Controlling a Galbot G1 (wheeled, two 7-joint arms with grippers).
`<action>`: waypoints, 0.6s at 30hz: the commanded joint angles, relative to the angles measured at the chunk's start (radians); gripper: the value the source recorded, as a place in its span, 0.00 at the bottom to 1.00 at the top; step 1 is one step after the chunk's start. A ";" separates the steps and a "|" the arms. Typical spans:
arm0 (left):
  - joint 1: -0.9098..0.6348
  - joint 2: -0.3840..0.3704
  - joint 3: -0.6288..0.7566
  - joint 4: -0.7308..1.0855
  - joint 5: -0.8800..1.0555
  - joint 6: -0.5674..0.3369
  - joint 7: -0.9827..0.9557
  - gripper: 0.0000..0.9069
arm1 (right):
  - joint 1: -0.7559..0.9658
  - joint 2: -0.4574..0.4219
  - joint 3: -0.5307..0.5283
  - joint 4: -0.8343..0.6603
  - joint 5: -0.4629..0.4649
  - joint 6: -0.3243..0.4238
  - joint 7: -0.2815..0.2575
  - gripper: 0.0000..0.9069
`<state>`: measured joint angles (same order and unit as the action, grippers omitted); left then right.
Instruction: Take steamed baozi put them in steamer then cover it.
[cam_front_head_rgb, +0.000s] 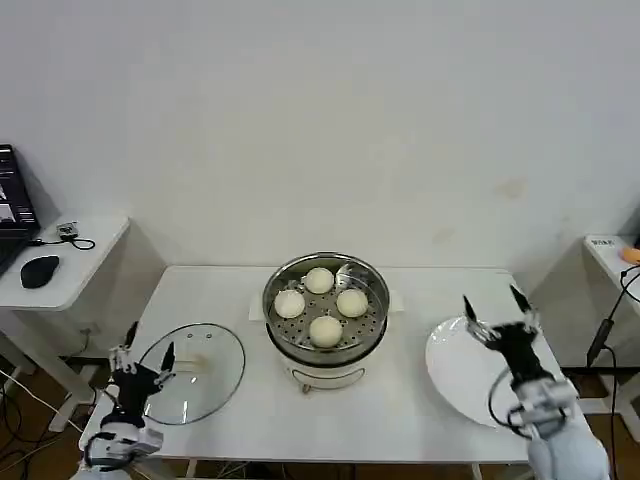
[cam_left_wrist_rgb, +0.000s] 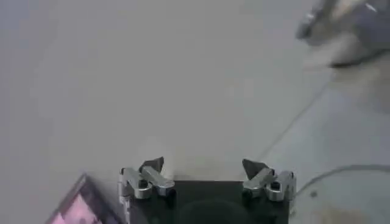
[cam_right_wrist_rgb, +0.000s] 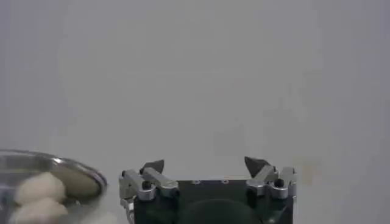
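The round shiny steel steamer (cam_front_head_rgb: 326, 310) sits mid-table, four cream-white steamed baozi (cam_front_head_rgb: 326, 330) already inside. At eight o'clock, the clear glass cover (cam_front_head_rgb: 192, 372) awaits the spread left gripper (cam_front_head_rgb: 148, 354); right gripper (cam_front_head_rgb: 494, 308), spread, idles over the emptied white plate (cam_front_head_rgb: 462, 385).

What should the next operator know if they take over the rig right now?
Left gripper: open, holding nothing, raised at the table's front left corner, next to the cover.
Right gripper: open, holding nothing, above the bare white plate on the right.
Steamer: table centre, lid off, all four steamed baozi sitting on its perforated floor.
Cover: lying flat on the table to the left of the steamer.
Done: loading the buns.
Left: pick up the cover, most likely with the left gripper as it is nearest, and set it on the steamer.
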<state>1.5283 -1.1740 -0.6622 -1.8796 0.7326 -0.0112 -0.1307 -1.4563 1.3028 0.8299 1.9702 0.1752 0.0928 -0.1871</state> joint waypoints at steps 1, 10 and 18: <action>-0.050 0.027 0.065 0.202 0.430 -0.059 -0.029 1.00 | -0.216 0.115 0.193 0.084 0.013 0.054 -0.011 1.00; -0.066 0.043 0.065 0.250 0.431 -0.054 -0.031 1.00 | -0.220 0.132 0.199 0.092 0.014 0.049 -0.010 1.00; -0.103 0.026 0.072 0.259 0.426 -0.053 -0.019 1.00 | -0.222 0.139 0.179 0.077 -0.003 0.055 -0.014 1.00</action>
<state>1.4574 -1.1479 -0.6039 -1.6715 1.0855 -0.0554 -0.1516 -1.6369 1.4168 0.9811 2.0368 0.1768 0.1367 -0.1993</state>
